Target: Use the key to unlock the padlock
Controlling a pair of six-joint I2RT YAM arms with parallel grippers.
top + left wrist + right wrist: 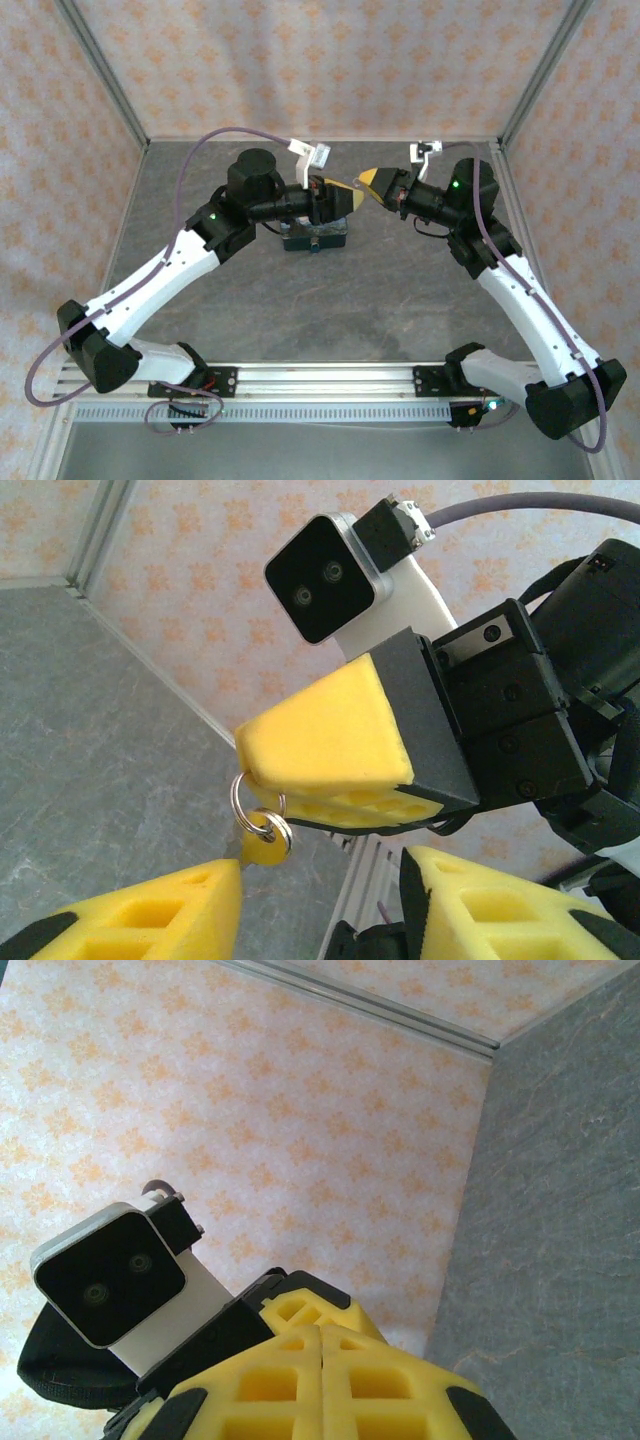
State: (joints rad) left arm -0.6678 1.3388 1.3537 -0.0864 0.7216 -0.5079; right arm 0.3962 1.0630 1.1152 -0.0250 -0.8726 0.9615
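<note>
- You are at the key-handling stage, as I read it: the lock is not yet engaged, and the two grippers meet tip to tip in the air above the table (400,290)
- Your right gripper (248,772) is clamped fully closed on the key (237,798), held at its very tip (what you actually see is the silvery ring and a small yellow tab (264,852) dangling from the seam)
- Your left gripper (320,880) stands with its jaws parted and nothing between them, just beneath that hanging ring
- This looks like a handover or a regrasp. The next move calls for closing the left jaws on the hanging part without knocking it askew, or else carrying the key down to the lock with the blade pointing out
- Either way you need a firm pinch that leaves the blade free, since a swinging ring gives you no control of its angle
- The blade itself is hidden; I cannot tell whether it sits between the right pads or hangs behind the left finger
- The padlock is hard to place: the left wrist covers much of the dark blue tin (315,240) lying below it
- The keyhole's direction cannot be judged from here
</note>
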